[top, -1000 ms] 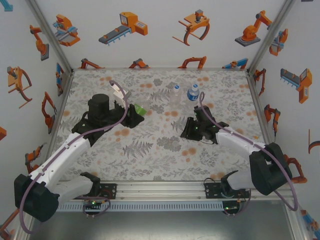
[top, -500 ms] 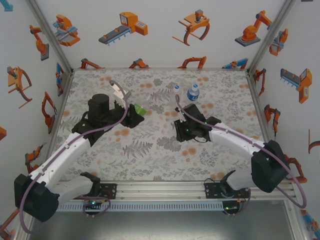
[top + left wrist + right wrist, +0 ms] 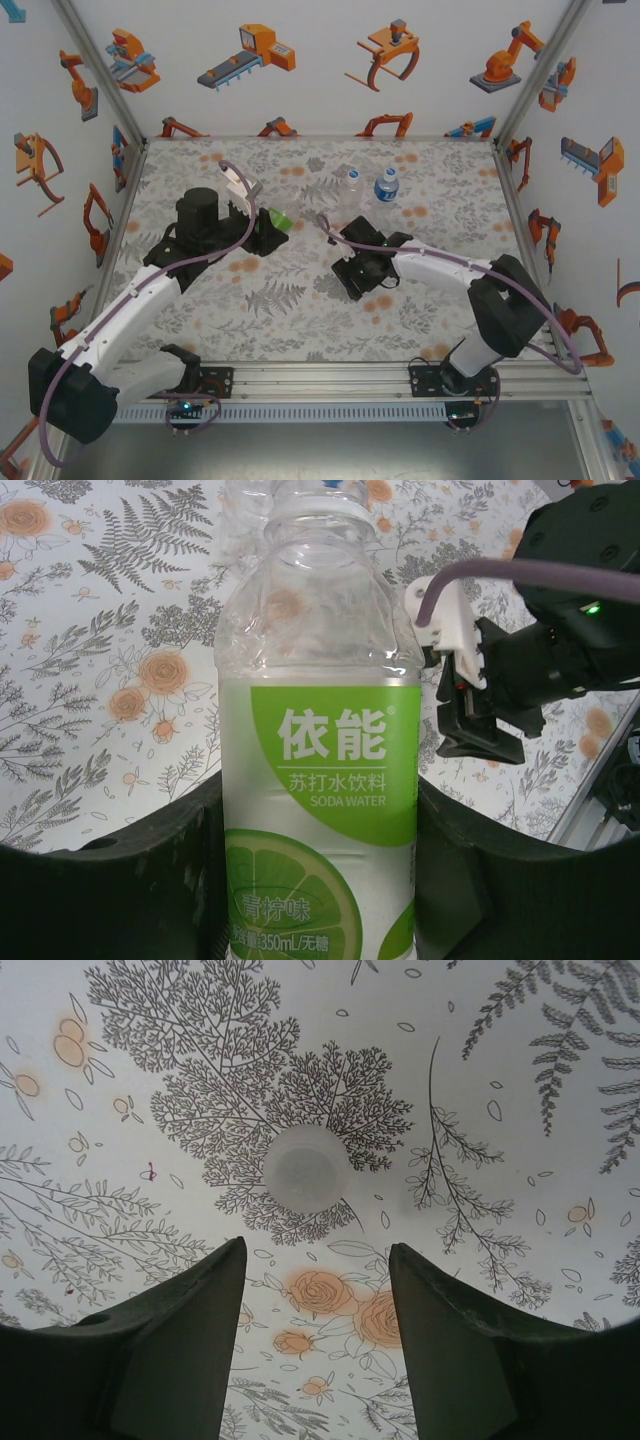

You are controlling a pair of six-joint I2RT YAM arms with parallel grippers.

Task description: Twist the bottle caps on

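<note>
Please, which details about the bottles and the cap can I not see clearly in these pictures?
Left wrist view: the mouth of the green-labelled bottle is cut off by the top edge, so I cannot tell whether it is capped.
Right wrist view: the cap is blurred, and which side faces up is unclear.
Top view: the unlabelled bottle and the blue-labelled bottle are too small to tell whether they are closed.

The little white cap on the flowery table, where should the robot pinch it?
Pinch the cap by its round side wall, coming straight down from above. It lies flat and low on the table, so there is no getting under it, and being round, any two opposite sides will do. The right gripper hangs open close by, probably the handiest one.
</note>
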